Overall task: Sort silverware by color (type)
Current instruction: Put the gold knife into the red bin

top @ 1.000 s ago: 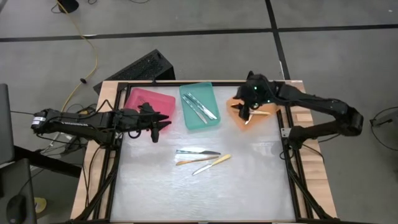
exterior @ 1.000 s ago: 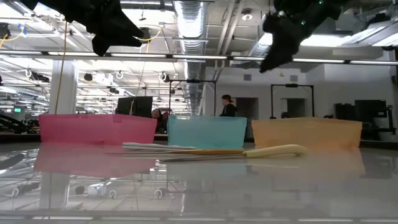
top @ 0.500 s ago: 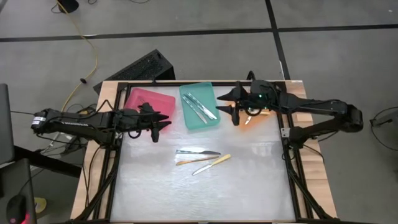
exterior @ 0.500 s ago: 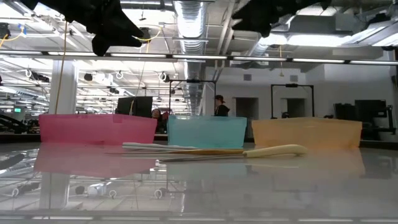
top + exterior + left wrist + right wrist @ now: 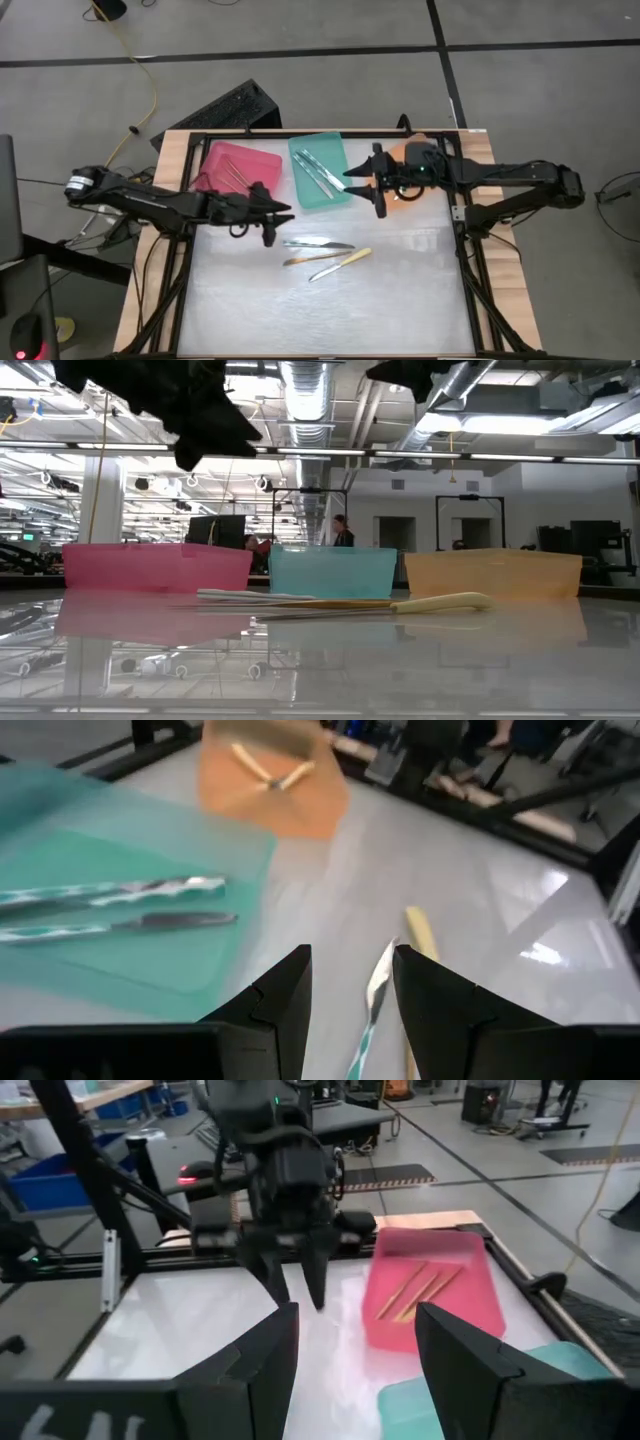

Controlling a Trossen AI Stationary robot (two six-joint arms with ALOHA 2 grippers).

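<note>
**Both claws hang empty over a half-sorted desk**

From above, my left claw (image 5: pixel 272 215) hovers over the white desk (image 5: pixel 400 300) just in front of the pink plastic tray (image 5: pixel 225 160), its fingers apart and holding nothing. My right claw (image 5: pixel 372 186) hangs between the teal plastic tray (image 5: pixel 335 150) and the orange plastic tray (image 5: pixel 425 140), fingers likewise spread and empty.

Three pieces of silverware lie loose near the desk's middle: a teal-handled knife (image 5: pixel 318 244), an orange-tan-handled utensil (image 5: pixel 305 259) close to it, and a pale yellow-handled utensil (image 5: pixel 342 263) just beside them.

The overhead view shows two teal-handled utensils (image 5: pixel 322 170) in the teal tray and thin pale pieces (image 5: pixel 235 178) in the pink one. What the orange tray holds is masked there by my right arm; my left wrist camera shows it instead, with two pale-handled pieces (image 5: pixel 268 775) crossed inside. That camera also frames the teal-handled knife's blade between my left fingers (image 5: pixel 280 1005), though well beyond them.

My right wrist camera looks back at my left claw and shows the pink tray's contents lying side by side.

The table-level view shows the three trays in a row behind the loose silverware, and a person (image 5: pixel 343 532) standing far back in the room.
</note>
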